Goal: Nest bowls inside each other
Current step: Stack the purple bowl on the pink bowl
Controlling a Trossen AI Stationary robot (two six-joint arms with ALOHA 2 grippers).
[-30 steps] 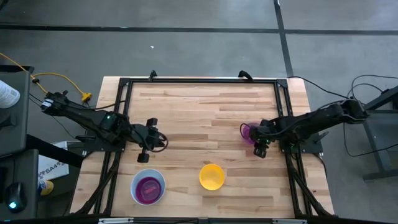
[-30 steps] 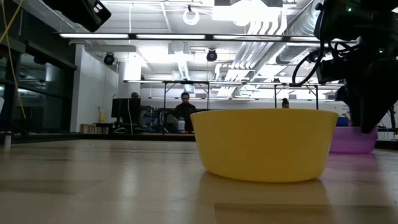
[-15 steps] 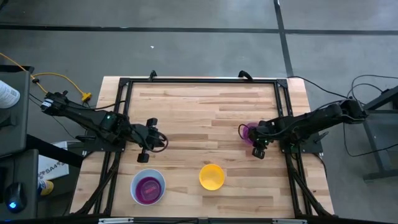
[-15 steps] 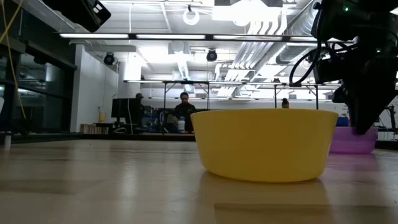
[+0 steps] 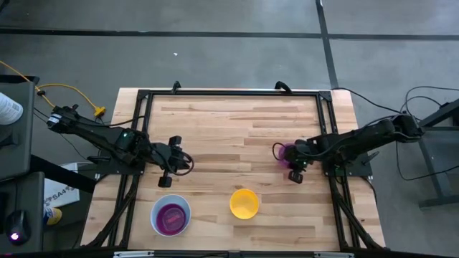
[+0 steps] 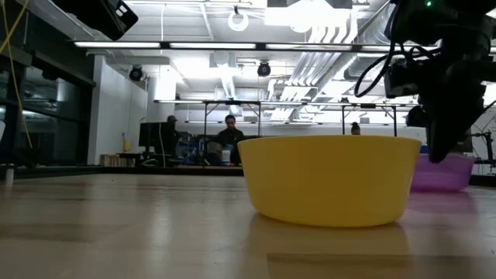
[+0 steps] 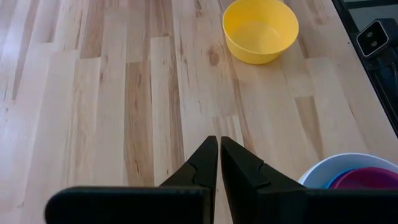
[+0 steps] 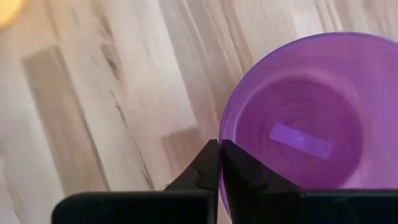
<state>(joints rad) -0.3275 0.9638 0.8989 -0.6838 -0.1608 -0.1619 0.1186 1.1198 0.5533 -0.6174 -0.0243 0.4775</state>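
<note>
The right pincer (image 5: 293, 172) sits near the counter's right edge, its fingers brought together on the rim of the purple bowl (image 5: 287, 153). The right wrist view shows the two dark fingers meeting right at that bowl's wall, which looks like a pinch on the thin rim, the usual way to lift a light bowl without crushing it (whether the wall truly lies between the fingers is hard to make out).

The yellow bowl (image 5: 244, 203) stands alone near the counter's front edge, about midway along it, open side up and so ready to take another bowl or be carried itself. Toward the front left corner the white bowl (image 5: 171, 216) already holds a magenta one (image 5: 171, 216) inside it; this stack is probably where the rest must end up.

The left pincer (image 5: 166, 174) hangs near the left edge with its fingers nearly touching and nothing in them, seemingly waiting just behind the stack.
</note>
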